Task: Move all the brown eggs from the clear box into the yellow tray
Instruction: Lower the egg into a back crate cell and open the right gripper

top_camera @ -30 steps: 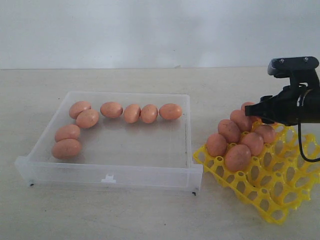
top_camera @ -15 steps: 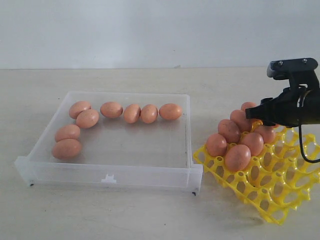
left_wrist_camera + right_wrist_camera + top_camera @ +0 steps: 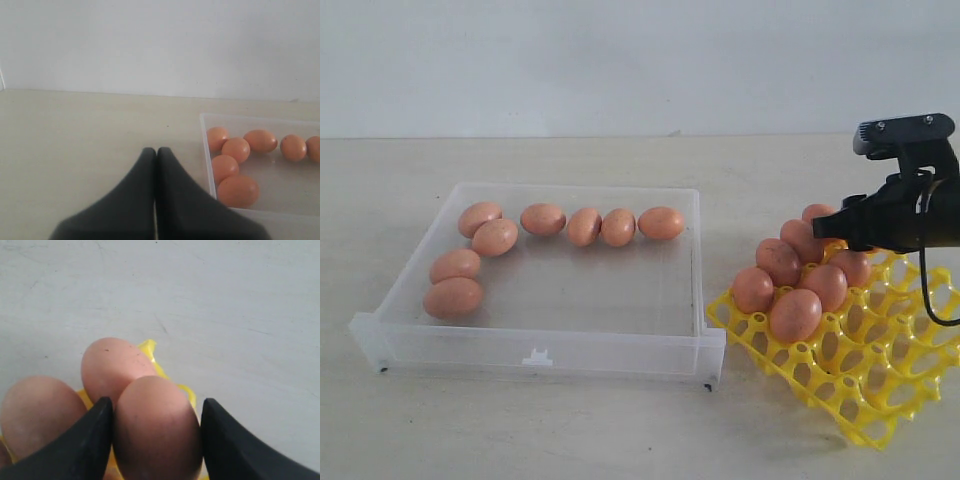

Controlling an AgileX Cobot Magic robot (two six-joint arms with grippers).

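Observation:
Several brown eggs (image 3: 584,226) lie along the back and left walls of the clear box (image 3: 540,350). Several more (image 3: 796,313) sit in the near-left cups of the yellow tray (image 3: 880,370). My right gripper (image 3: 828,228) hangs over the tray's back corner. In the right wrist view it (image 3: 156,401) is shut on one brown egg (image 3: 157,430), with both fingers against its sides and another egg (image 3: 112,365) just behind. My left gripper (image 3: 155,151) is shut and empty, high over the table beside the box's outer wall (image 3: 205,145). It is out of the exterior view.
The box and tray sit side by side on a pale table (image 3: 570,430), nearly touching at the box's right front corner. A white wall (image 3: 620,60) runs behind. The right arm's cable (image 3: 924,290) hangs over the tray's right part.
My right gripper has stayed in place over the tray with the egg still in it. The eggs in the box have not moved.

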